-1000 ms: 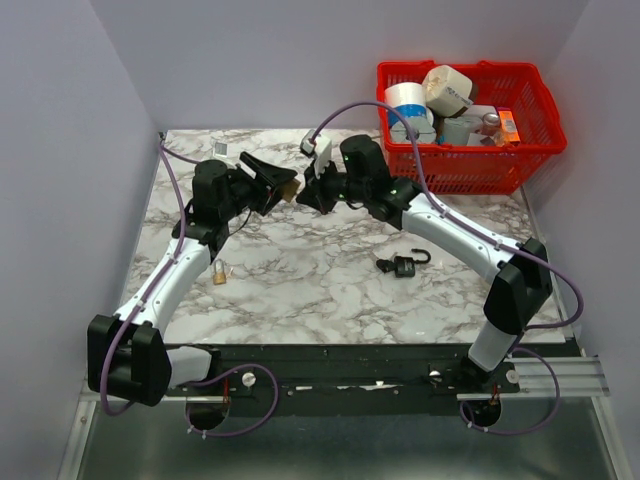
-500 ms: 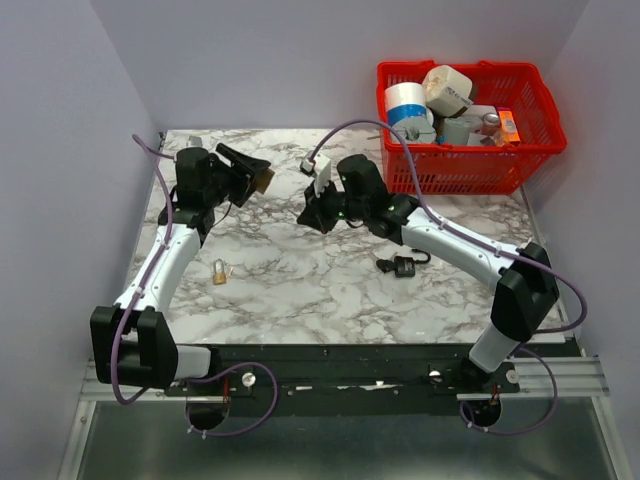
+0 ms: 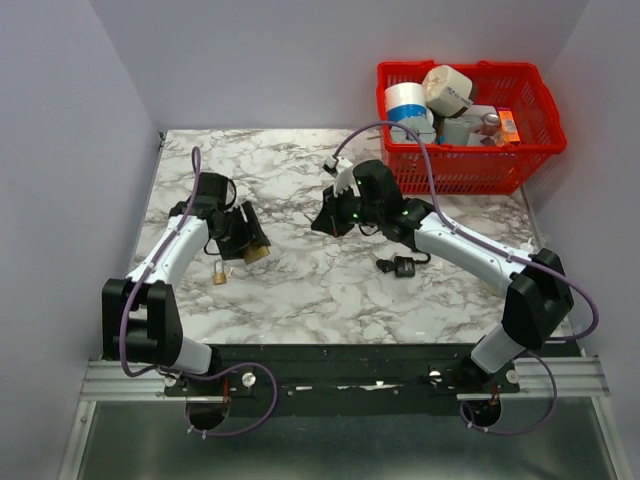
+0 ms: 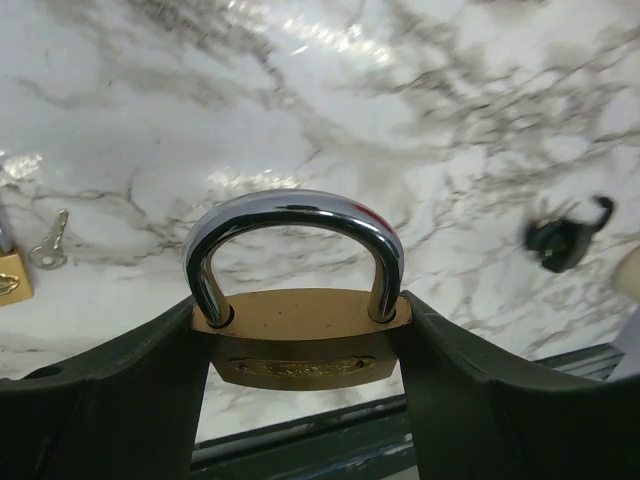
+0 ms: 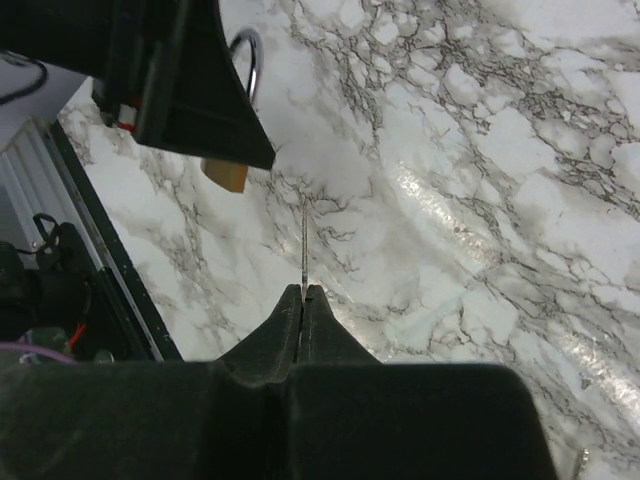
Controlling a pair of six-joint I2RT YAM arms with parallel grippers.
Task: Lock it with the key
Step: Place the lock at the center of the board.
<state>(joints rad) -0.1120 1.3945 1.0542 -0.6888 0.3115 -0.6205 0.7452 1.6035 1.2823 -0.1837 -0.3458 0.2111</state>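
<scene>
A brass padlock (image 4: 300, 345) with a closed steel shackle (image 4: 290, 215) sits clamped by its sides in my left gripper (image 4: 300, 350), low over the marble table (image 3: 300, 290) at the left (image 3: 250, 243). My right gripper (image 5: 303, 292) is shut on the key (image 5: 304, 250); only a thin metal blade shows, edge-on, sticking out past the fingertips. It hovers mid-table (image 3: 322, 222), a hand's width right of the left gripper (image 5: 190, 90). The blade points roughly toward the held padlock (image 5: 225, 173) and stands apart from it.
A small brass padlock (image 3: 219, 273) with a loose silver key (image 4: 48, 243) lies just near-left of the left gripper. A black padlock (image 3: 403, 265), shackle open, lies under the right forearm. A red basket (image 3: 520, 160) of packages stands at the back right.
The left arm has swung from the back of the table toward the near left, carrying the brass padlock lower. The right gripper has drifted slightly right, still shut on the key.
</scene>
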